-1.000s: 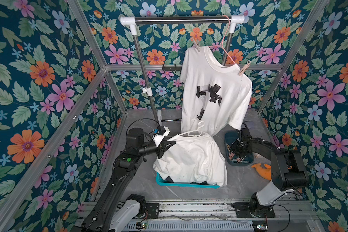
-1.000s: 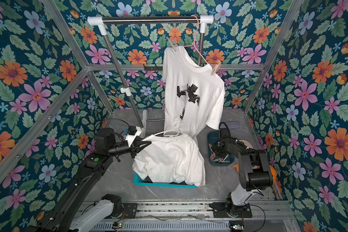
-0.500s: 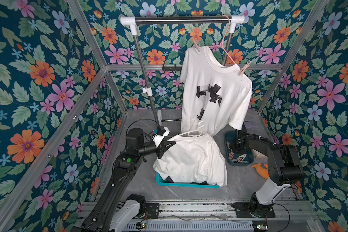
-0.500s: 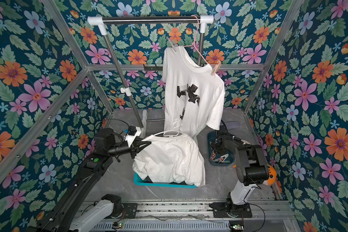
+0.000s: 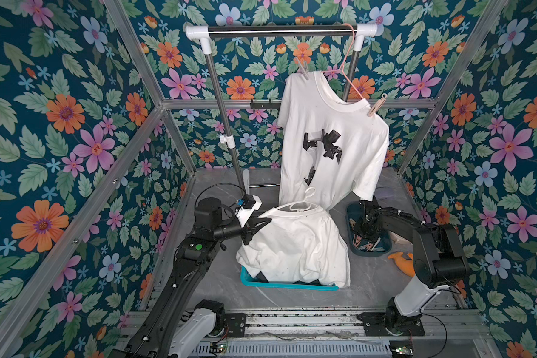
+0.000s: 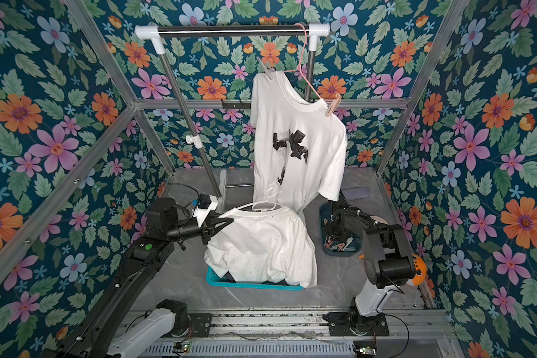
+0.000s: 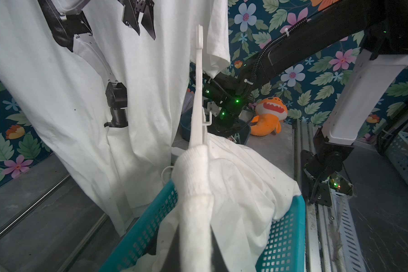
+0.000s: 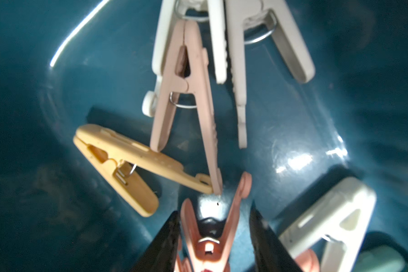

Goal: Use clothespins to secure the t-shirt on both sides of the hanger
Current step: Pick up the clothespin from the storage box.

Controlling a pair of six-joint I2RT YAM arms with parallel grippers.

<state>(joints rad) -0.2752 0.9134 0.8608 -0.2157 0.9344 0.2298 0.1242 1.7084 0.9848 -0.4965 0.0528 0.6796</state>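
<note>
Right arm's elbow [image 5: 440,248] eases slightly toward 11 o'clock as its end effector [image 8: 214,209] makes a small adjustment over the clothespins [image 8: 186,82] in the blue bin [image 8: 57,117].

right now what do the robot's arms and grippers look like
Both arms are mostly black with white lower links. The left arm carries a round green dot and a white camera block at the wrist. The right arm has a ribbed black cable with white ties and green lights. The left gripper and right gripper have black tapered fingers.
</note>
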